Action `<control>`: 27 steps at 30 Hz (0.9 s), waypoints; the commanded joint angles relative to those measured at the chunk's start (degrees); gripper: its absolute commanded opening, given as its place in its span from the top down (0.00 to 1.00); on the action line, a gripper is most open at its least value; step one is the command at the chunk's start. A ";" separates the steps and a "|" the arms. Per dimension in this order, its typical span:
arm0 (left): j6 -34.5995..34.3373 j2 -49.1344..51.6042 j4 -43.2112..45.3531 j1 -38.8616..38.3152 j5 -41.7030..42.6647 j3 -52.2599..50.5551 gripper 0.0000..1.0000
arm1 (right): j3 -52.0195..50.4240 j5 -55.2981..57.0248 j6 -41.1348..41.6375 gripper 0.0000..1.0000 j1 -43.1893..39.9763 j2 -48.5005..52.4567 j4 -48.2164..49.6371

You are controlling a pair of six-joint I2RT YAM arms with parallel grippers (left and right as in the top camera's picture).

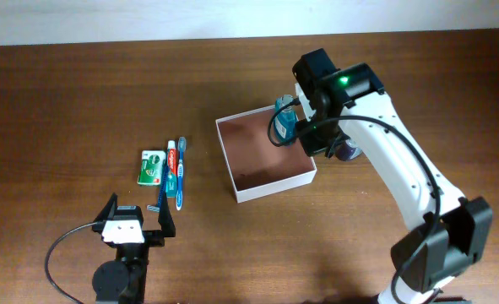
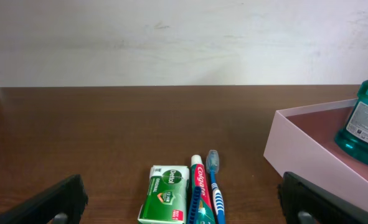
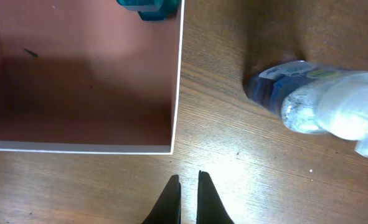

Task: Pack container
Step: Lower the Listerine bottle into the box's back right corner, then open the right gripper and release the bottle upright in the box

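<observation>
- Container (image 1: 262, 156): square, shallow, open-topped box with thin white walls and a reddish-brown floor. It sits on the dark brown wooden table (image 1: 80, 101), just ahead and to the left of the right gripper (image 3: 188, 186) in the right wrist view. Its nearest corner is close to the fingertips but not touching them.
- Right gripper: both fingers are pressed together with nothing between them. It points at bare wood just outside the container's side wall.
- Teal plastic bottle with a white label (image 1: 284, 121): stands upright inside the container, at the corner farthest ahead of the right gripper. The rest of the floor is bare apart from a small dark speck.
- Clear blue-tinted bottle with a white top (image 3: 308, 99): stands upright on the table outside the container, ahead and to the right of the right gripper, apart from the box wall.
- Left gripper (image 1: 139, 209): fingers spread wide, holding nothing, well above the table and well apart from the container, which lies ahead to its right.
- Directly ahead of the left gripper, side by side in a row:
  - green rectangular soap carton (image 2: 165, 202) on the left
  - red-and-white toothpaste tube (image 2: 199, 186) in the middle
  - blue toothbrush (image 2: 215, 186) on the right, bristle end pointing away
- Toothpaste and toothbrush are touching or nearly so; I cannot tell which.
</observation>
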 commanded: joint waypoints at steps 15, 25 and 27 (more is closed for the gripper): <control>0.48 -0.48 0.15 -0.22 -0.61 -0.35 0.01 | -21.99 -0.61 -0.22 0.96 -1.38 -13.11 18.47; 0.48 -0.48 0.15 -0.22 -0.63 -0.35 0.01 | -31.10 2.05 4.07 0.96 -1.66 -13.09 30.75; 0.46 -0.48 0.15 -0.22 -0.61 -0.35 0.01 | -32.74 2.49 5.86 0.96 -2.64 -13.09 32.85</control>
